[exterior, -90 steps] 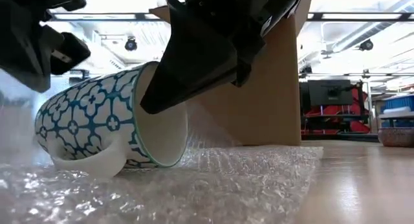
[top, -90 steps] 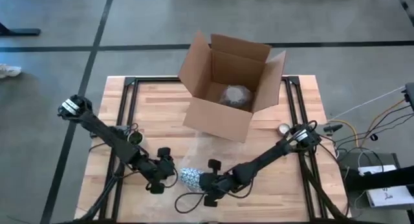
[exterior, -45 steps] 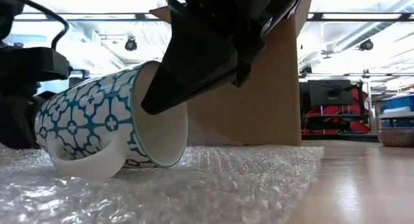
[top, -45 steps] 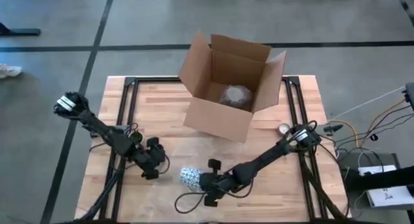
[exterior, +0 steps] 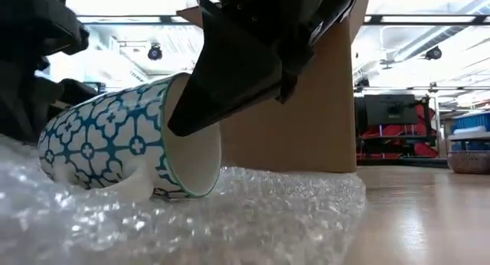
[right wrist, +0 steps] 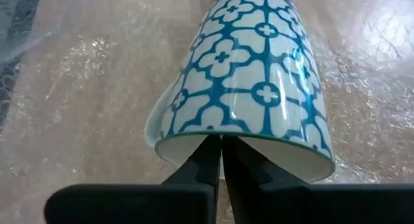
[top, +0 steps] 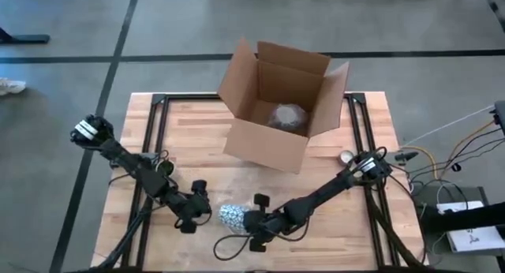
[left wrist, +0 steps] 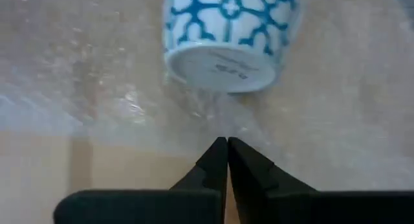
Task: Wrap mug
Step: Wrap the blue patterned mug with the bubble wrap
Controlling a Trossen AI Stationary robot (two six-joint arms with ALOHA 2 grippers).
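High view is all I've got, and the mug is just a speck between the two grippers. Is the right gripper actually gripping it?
Observer: Yes. The right wrist view shows the right gripper shut on the mug at its rim.
Operator: Is the mug standing up?
Observer: No. In the low view it lies on its side on the bubble wrap.
Operator: And what is the left gripper doing?
Observer: In the left wrist view, the left gripper is shut on a raised fold of the wrap, and the mug's base faces it.
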